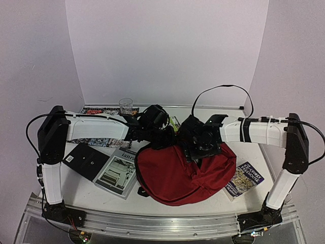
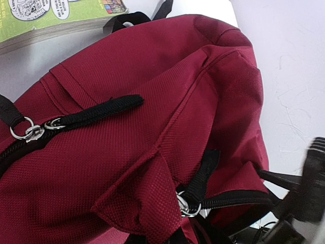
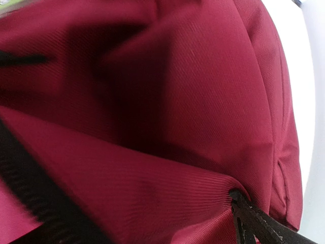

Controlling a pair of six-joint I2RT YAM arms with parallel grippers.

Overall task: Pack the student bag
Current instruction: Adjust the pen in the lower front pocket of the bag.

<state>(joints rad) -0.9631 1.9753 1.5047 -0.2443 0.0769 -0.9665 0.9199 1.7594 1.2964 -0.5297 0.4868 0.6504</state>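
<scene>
Dark-red fabric: the student bag [image 1: 177, 175] is laid centre-front on the table [image 1: 91, 195], long axis left-right, directly under both claws. The left gripper [image 1: 161, 136] is clamped shut at the bag's far-left edge, with cloth tented toward it; the hold itself is not seen. The right gripper [image 1: 200, 146] is set over the far-middle, nearer the bag's centre; its jaw width cannot be told.

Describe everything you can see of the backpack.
The backpack is soft, dark-red woven fabric with black zips, metal ring pulls and black straps. It lies slumped on the white table, right of centre. A fold of cloth stands up beside one zip. The left arm and right arm reach over its far edge; whether they grip it is unclear.
</scene>
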